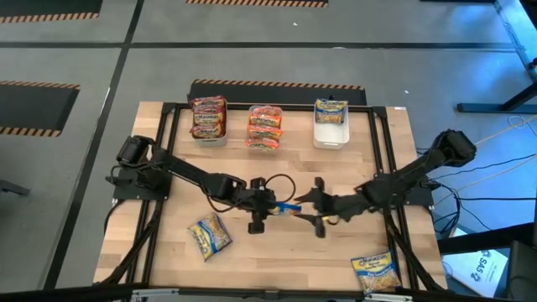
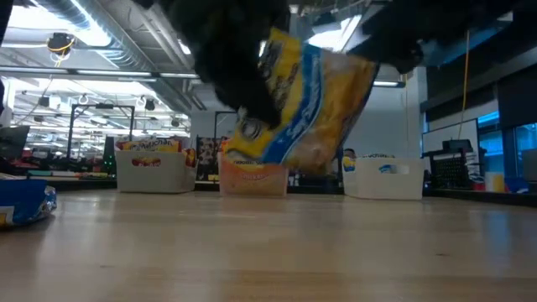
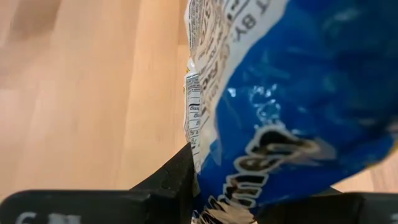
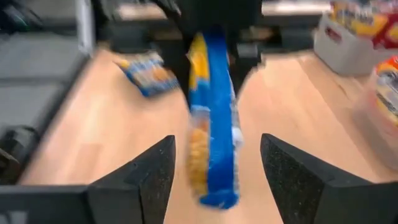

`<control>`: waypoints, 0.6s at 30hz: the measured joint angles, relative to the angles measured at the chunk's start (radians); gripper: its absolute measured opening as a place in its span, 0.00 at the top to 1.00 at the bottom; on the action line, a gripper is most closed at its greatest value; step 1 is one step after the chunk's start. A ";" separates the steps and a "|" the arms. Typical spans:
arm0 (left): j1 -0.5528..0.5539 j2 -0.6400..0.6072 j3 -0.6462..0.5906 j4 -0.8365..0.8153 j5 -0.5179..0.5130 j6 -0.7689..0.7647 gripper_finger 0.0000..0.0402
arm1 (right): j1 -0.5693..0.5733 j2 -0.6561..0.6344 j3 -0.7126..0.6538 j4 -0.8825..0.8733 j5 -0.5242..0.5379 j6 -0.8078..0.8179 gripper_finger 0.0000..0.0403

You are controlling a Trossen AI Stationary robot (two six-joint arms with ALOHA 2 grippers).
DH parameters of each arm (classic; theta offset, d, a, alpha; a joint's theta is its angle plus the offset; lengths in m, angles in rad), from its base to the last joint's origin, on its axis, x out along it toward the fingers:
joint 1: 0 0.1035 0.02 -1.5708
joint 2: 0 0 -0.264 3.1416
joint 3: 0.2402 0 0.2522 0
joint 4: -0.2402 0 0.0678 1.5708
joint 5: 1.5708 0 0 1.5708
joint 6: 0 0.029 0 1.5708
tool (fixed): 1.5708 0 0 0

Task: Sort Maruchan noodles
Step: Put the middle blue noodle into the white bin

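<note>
Landmark: the pale wooden table (image 1: pixel 277 252), with a black frame around its working area.
Near edge, right corner: a blue-yellow-white crinkly noodle packet (image 1: pixel 375 272) lies flat at the table's front right corner.
Near edge, left side: a second blue-yellow-white packet (image 1: pixel 209 236) lies flat and skewed, toward the table's front left.
Table centre, held item: a blue-and-yellow crinkly plastic Maruchan packet (image 2: pixel 306 105) hangs edge-up above the table's middle, clear of the wood.
Left gripper (image 1: pixel 270 204): clamped on that packet, dark fingers (image 3: pixel 180 180) pinching its lower edge in the left wrist view.
Right gripper (image 1: pixel 312 207): just beside the packet over the table's centre, jaws spread wide on either side of it and not touching it in the right wrist view; it grips nothing.
Far edge, left: a white rectangular bin (image 1: pixel 209 118) stacked with dark red-and-yellow packets.
Far edge, middle: a clear bin (image 1: pixel 264 127) stacked with pink-orange packets.
Far edge, right: a white rectangular plastic bin (image 1: pixel 331 122) holding one blue-yellow-white packet at its rear end.
</note>
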 joint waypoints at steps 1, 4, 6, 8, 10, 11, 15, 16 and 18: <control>0.000 0.000 0.020 -0.021 -0.007 0.000 0.72 | -0.018 0.023 0.046 -0.072 -0.008 0.000 0.45; 0.002 -0.002 0.086 -0.128 -0.025 0.000 0.72 | -0.065 0.082 0.184 -0.252 -0.044 -0.001 0.46; 0.002 -0.002 0.118 -0.185 -0.026 0.010 0.72 | -0.088 0.115 0.262 -0.331 -0.077 -0.009 0.46; 0.002 -0.002 0.142 -0.193 -0.030 0.022 0.72 | -0.115 0.146 0.315 -0.373 -0.137 -0.018 0.46; 0.002 -0.002 0.157 -0.202 -0.038 0.026 0.72 | -0.138 0.180 0.356 -0.381 -0.211 -0.019 0.46; 0.002 -0.002 0.164 -0.217 -0.042 0.026 0.72 | -0.149 0.195 0.370 -0.388 -0.237 -0.018 0.46; 0.001 -0.002 0.168 -0.224 -0.044 0.026 0.72 | -0.170 0.248 0.409 -0.453 -0.266 -0.027 0.48; 0.000 -0.001 0.168 -0.228 -0.044 0.026 0.72 | -0.169 0.250 0.413 -0.467 -0.268 -0.037 0.50; -0.003 -0.001 0.168 -0.234 -0.044 0.026 0.72 | -0.167 0.250 0.414 -0.472 -0.268 -0.048 0.57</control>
